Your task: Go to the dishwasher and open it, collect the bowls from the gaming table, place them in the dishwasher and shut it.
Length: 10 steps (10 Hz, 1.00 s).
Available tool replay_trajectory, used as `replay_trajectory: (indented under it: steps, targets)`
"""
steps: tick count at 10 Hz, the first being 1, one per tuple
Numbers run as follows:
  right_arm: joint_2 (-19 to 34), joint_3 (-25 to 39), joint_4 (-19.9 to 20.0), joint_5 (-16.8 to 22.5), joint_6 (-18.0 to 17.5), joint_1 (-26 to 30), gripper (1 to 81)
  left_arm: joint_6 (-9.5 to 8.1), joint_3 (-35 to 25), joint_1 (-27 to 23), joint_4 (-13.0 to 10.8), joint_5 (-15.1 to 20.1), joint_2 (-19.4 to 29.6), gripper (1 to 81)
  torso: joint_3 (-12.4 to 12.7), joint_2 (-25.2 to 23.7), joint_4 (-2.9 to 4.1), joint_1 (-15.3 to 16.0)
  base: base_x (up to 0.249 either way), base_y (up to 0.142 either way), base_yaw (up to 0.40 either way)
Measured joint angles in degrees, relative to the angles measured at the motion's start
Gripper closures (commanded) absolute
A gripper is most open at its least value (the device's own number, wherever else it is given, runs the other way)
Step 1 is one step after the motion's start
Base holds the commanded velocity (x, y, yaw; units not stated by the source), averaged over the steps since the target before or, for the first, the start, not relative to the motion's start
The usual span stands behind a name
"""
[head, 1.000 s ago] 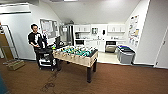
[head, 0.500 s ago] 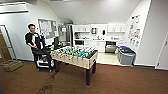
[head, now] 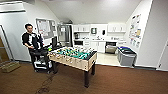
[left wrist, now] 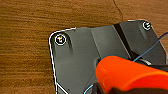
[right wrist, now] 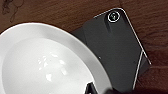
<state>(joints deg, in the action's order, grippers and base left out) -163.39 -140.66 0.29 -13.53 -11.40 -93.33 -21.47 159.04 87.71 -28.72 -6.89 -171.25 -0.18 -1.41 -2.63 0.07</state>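
The gaming table [head: 75, 60], with a green pitch and light wood sides, stands mid-room on the brown floor ahead of me. Far behind it, under the kitchen counter, is the dishwasher [head: 111, 48]; it looks open but is too small to be sure. A white bowl [right wrist: 47, 65] hangs over the floor and my dark base plate, with my right gripper [right wrist: 96, 89] shut on its rim. My left gripper [left wrist: 110, 90] carries an orange bowl [left wrist: 127, 73] above the same kind of plate.
A person [head: 31, 41] with a control rig on a cart [head: 41, 61] stands left of the table. Grey bins [head: 126, 56] with blue lids sit at the right wall. A cardboard box [head: 10, 66] lies at the far left. White cabinets [head: 100, 45] line the back.
The whole head view has shifted slightly as the camera moved. The table and the person stay where they were.
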Motion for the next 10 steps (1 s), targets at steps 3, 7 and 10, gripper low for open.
replay_trajectory:
  steps: [3,7,10]
  targets:
    - [0.00,0.02,0.00,0.02,0.00,0.00,81.1,0.02,0.00,0.10,0.00,0.00,0.00,81.1,0.00,0.00,0.00,0.00,0.163,-0.102,0.000]
    - [-0.20,0.00,0.00,-0.07,0.00,0.02,81.1,0.02,0.00,0.13,0.00,0.00,0.00,81.1,0.00,-0.02,0.00,-0.02,0.163,-0.105,0.000]
    - [-0.26,0.05,-0.05,0.04,0.00,0.09,81.1,0.02,0.11,-0.01,0.00,0.15,-0.22,81.1,0.00,0.00,0.00,-0.02,0.163,-0.122,0.000]
